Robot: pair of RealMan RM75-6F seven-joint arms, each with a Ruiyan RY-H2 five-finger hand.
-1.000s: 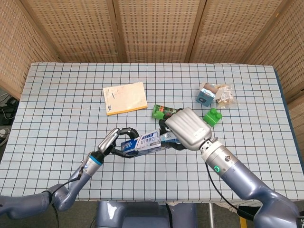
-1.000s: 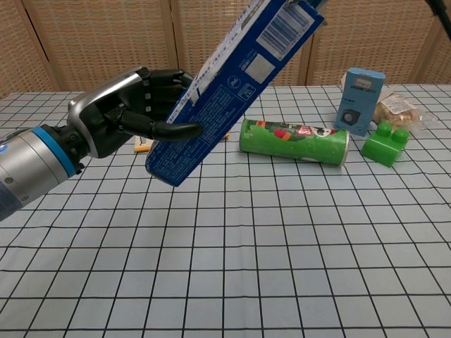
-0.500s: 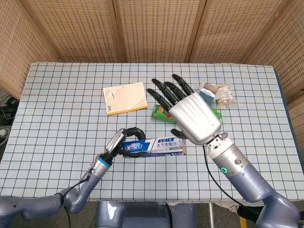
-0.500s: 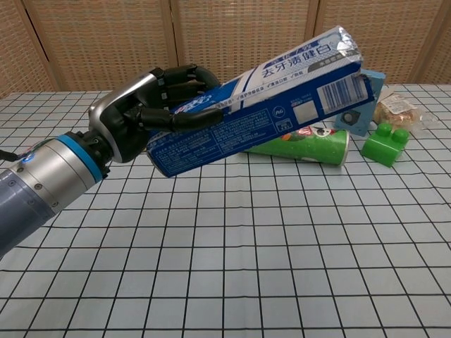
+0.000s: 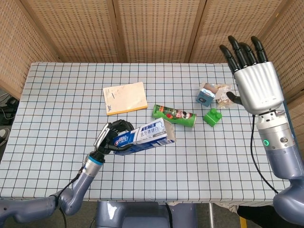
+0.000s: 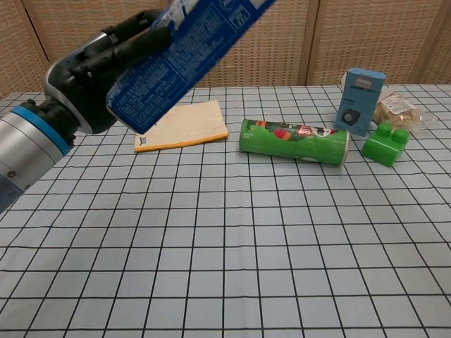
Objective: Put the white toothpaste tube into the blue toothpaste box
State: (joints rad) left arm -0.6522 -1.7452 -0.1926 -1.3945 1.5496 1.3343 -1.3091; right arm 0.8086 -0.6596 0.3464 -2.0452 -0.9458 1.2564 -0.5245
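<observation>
My left hand (image 5: 112,137) (image 6: 91,67) grips the blue toothpaste box (image 5: 144,137) (image 6: 180,53) by its near end and holds it raised above the table, slanting up to the right. The box's far end looks open in the head view. No white toothpaste tube shows outside the box; whether it lies inside I cannot tell. My right hand (image 5: 252,80) is lifted high at the right with its fingers spread and nothing in it; the chest view does not show it.
A green can (image 5: 174,114) (image 6: 294,140) lies on the checked tablecloth (image 6: 232,267). A yellow notepad (image 5: 125,98) (image 6: 182,125), a green brick (image 5: 212,116) (image 6: 385,143), a small blue box (image 5: 205,94) (image 6: 360,98) and a wrapped snack (image 5: 224,94) (image 6: 399,110) lie behind.
My right hand let go of the box and rose away to the upper right, open. My left hand lifted the box higher and tilted it.
</observation>
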